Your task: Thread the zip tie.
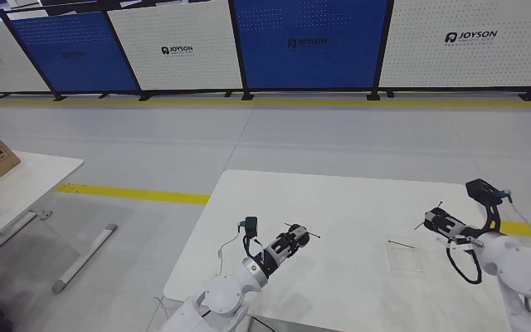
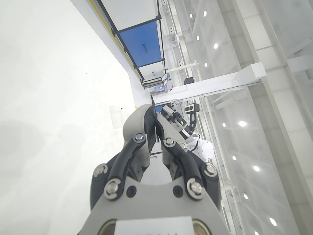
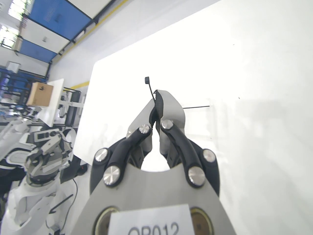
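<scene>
Top view: nearest, at five o'clock, the left gripper is clamped across one zip tie. At four o'clock a third zip tie lies flat on the table. Past it, the right gripper pinches a second zip tie near its middle. That makes three. Each looks light, thin, springy and slick, so a hold close to the end being threaded likely steadies it best.

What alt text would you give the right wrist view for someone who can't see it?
The robot's right hand, seen from its wrist, is shut on a black zip tie whose head pokes out past the fingertips. Beyond it, a second tie lies flat on the white table.
</scene>
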